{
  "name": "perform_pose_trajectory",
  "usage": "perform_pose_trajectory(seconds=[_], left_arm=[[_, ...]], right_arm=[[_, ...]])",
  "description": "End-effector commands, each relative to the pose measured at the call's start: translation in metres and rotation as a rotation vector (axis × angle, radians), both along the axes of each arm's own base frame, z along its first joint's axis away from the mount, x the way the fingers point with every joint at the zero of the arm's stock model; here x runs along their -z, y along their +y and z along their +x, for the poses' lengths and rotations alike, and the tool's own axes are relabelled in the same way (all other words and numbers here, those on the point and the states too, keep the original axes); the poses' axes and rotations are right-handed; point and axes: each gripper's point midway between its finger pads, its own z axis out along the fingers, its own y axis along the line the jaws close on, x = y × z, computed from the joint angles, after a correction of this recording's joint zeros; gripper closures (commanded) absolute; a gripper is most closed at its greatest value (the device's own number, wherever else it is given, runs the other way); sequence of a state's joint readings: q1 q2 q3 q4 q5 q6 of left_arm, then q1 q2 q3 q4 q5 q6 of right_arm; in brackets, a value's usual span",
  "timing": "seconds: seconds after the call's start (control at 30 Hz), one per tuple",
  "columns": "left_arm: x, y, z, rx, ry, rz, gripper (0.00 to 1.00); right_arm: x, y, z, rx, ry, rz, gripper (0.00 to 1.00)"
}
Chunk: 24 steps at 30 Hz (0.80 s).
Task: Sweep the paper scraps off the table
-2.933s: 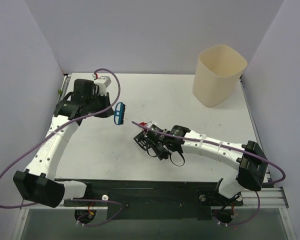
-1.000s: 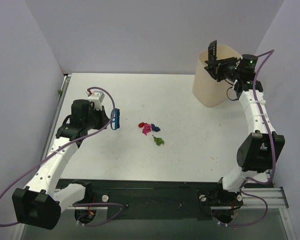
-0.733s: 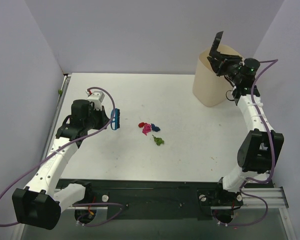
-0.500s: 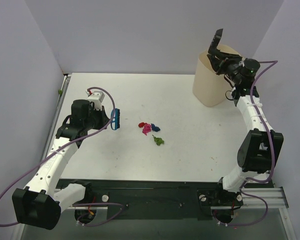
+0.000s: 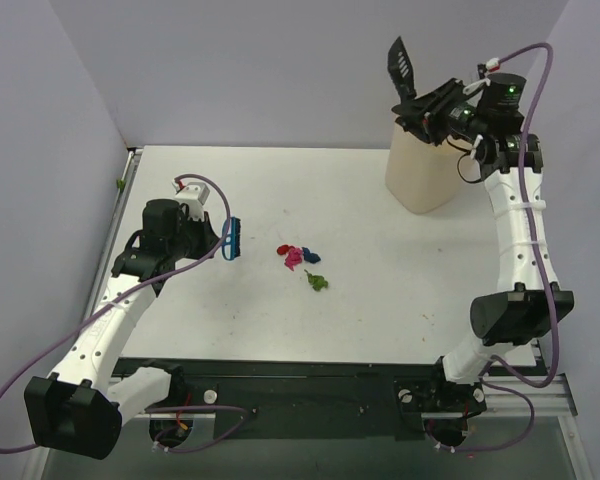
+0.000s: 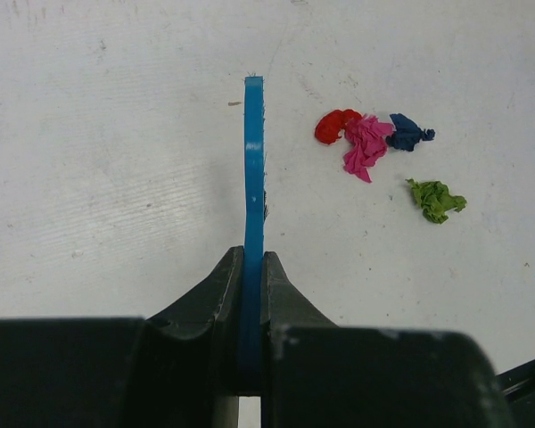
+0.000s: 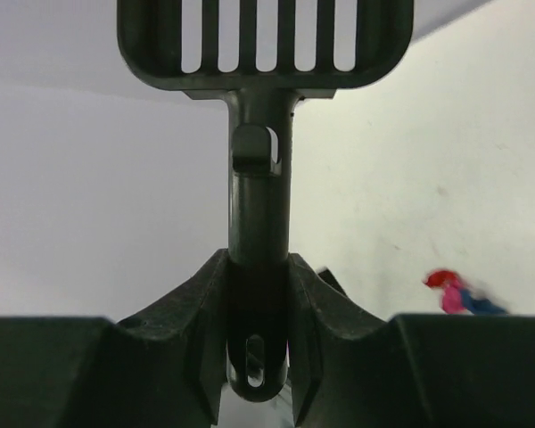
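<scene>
A few paper scraps [image 5: 300, 256] lie mid-table: red, pink and dark blue close together, a green one [image 5: 317, 282] a little nearer. In the left wrist view they lie right of the brush: red, pink [image 6: 366, 145], dark blue, green [image 6: 436, 199]. My left gripper [image 5: 208, 240] is shut on the blue hand brush [image 5: 230, 238], held on edge left of the scraps; its blade [image 6: 252, 169] runs straight ahead. My right gripper [image 5: 430, 108] is raised high above the beige bin [image 5: 430, 170] and is shut on the handle [image 7: 259, 205] of the black slotted scoop [image 5: 401, 68], which points up.
The beige bin stands at the table's back right corner. Pale lilac walls [image 5: 280, 70] enclose the white table [image 5: 380, 300]. A metal rail [image 5: 540, 385] runs along the near edge by the arm bases.
My right arm carried the scoop from the scraps at mid-table up to the bin, then tipped and raised it higher and leftward. Several scraps stay on the table. The left arm drew back slightly.
</scene>
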State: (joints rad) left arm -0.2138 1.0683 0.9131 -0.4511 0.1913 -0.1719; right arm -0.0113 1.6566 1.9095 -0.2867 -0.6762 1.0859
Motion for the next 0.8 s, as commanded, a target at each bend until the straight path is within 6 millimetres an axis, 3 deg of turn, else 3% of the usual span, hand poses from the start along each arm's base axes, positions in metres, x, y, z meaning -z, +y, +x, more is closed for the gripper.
perform_pose_trajectory(seconds=[0.0, 0.03, 0.1, 0.13, 0.17, 0.2, 0.23, 0.27, 0.3, 0.33, 0.37, 0.5, 0.67, 0.77], left_arm=[[-0.015, -0.004, 0.009, 0.017, -0.064, -0.022, 1.00], [-0.014, -0.005, 0.009, 0.023, -0.063, -0.024, 1.00], [-0.014, -0.008, 0.009, 0.039, -0.065, -0.031, 1.00], [-0.013, -0.010, 0.010, 0.047, -0.064, -0.033, 1.00], [-0.012, -0.010, 0.011, 0.050, -0.061, -0.032, 1.00], [-0.011, -0.011, 0.015, 0.051, -0.052, -0.027, 1.00], [-0.007, -0.010, 0.014, 0.052, -0.034, -0.019, 1.00], [-0.005, -0.012, 0.019, 0.059, -0.017, -0.013, 1.00], [-0.001, -0.011, 0.018, 0.057, 0.009, -0.004, 1.00], [-0.001, -0.011, 0.023, 0.058, 0.020, 0.005, 1.00], [0.003, -0.010, 0.023, 0.057, 0.041, 0.014, 1.00], [0.007, -0.003, 0.032, 0.030, 0.063, 0.064, 1.00], [0.002, -0.003, 0.048, 0.042, 0.071, 0.136, 1.00], [0.002, -0.017, 0.060, 0.098, 0.076, 0.218, 1.00]], right_arm=[[0.050, 0.031, -0.065, -0.243, 0.078, -0.386, 1.00], [0.057, 0.032, -0.072, -0.256, 0.091, -0.448, 1.00], [0.092, 0.047, -0.111, -0.357, 0.169, -0.668, 1.00], [0.101, 0.036, -0.116, -0.337, 0.167, -0.788, 1.00], [0.123, 0.046, -0.131, -0.391, 0.205, -0.850, 1.00], [0.124, 0.037, -0.139, -0.366, 0.189, -0.933, 1.00], [0.147, 0.040, -0.153, -0.414, 0.227, -0.990, 1.00], [0.148, 0.033, -0.160, -0.404, 0.213, -1.044, 1.00], [0.170, 0.035, -0.174, -0.460, 0.248, -1.086, 1.00], [0.171, 0.031, -0.183, -0.470, 0.227, -1.120, 1.00], [0.193, 0.032, -0.197, -0.525, 0.263, -1.158, 1.00], [0.225, 0.012, -0.229, -0.538, 0.298, -1.307, 1.00], [0.249, 0.012, -0.262, -0.551, 0.322, -1.261, 1.00], [0.266, 0.013, -0.281, -0.590, 0.364, -1.294, 1.00]])
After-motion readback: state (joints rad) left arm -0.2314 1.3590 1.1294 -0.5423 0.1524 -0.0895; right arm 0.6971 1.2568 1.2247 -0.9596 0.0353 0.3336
